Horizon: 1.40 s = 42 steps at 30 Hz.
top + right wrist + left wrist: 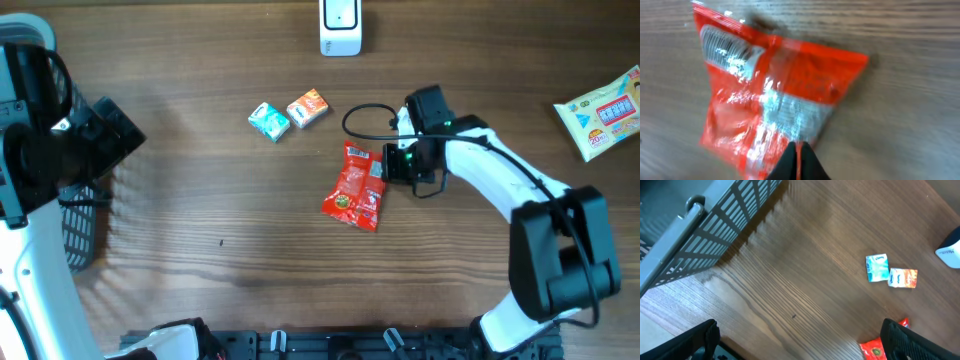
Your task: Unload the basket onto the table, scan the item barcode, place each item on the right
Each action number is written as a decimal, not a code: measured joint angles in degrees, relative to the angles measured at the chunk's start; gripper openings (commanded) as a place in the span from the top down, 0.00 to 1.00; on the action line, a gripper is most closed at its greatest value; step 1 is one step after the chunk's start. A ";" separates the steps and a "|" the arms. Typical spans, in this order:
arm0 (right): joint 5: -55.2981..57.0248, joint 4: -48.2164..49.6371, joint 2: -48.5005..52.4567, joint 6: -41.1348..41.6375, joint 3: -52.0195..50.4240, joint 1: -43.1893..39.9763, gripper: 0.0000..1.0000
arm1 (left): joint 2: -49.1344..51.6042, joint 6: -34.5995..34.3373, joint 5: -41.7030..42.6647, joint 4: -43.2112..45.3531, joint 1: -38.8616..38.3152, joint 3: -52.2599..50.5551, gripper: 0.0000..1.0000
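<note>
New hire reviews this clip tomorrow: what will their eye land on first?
The red snack bag in the middle of the table stands out first, with the right pincer shut just above its edge. Next comes the white scanner, standing at the far edge of the table, beyond the bag. Between the two and a little to the left, a teal pack and an orange pack lie side by side.

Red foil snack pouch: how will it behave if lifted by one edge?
Probably floppy: the red foil snack pouch is creased thin film, so it should sag from jaws shut on its edge. Likely light, since it lies nearly flat on the wooden table. Glossy glare suggests a slippery surface, so it may slide out.
</note>
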 measured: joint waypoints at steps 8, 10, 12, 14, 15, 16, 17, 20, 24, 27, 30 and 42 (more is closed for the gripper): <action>-6.84 -2.69 -6.34 -0.98 4.85 1.01 0.70 | 0.00 0.00 -0.02 0.02 0.00 0.00 0.00; -6.80 -0.96 -5.81 -0.87 2.32 2.78 0.57 | 0.00 0.00 -0.02 0.00 0.00 0.00 0.00; -7.02 1.18 -4.31 -0.04 -0.24 4.55 0.57 | 0.00 0.00 -0.02 0.02 0.00 0.00 0.00; -6.93 1.66 -1.64 1.60 -2.54 5.92 0.55 | 0.00 0.00 -0.02 0.00 0.00 0.00 0.00; -6.71 1.62 -0.81 2.19 -3.06 5.99 0.54 | 0.00 0.00 -0.02 0.00 0.00 0.00 0.00; -6.47 1.53 -0.52 2.62 -3.37 5.95 0.52 | 0.00 0.00 -0.02 0.02 0.00 0.00 0.00; -6.32 1.22 -0.52 2.99 -3.45 5.81 0.51 | 0.00 0.00 -0.02 0.02 0.00 0.00 0.00; -5.81 -2.40 -1.42 3.37 -3.13 5.25 0.43 | 0.00 0.00 -0.04 0.04 0.00 0.00 0.00; -4.17 -4.33 -7.43 3.76 -1.16 4.48 0.33 | 0.00 0.00 -0.02 0.02 0.00 0.00 0.00; -3.74 -4.50 -11.34 3.96 0.55 4.44 0.05 | 0.00 0.00 -0.02 0.02 0.00 0.00 0.00; -1.99 -3.32 -11.17 4.46 -1.36 4.42 0.00 | 0.00 0.00 -0.02 0.02 0.00 0.00 0.00; -9.55 14.34 -2.86 11.34 -13.35 3.63 0.12 | 0.00 0.00 -0.02 0.02 0.00 0.00 0.00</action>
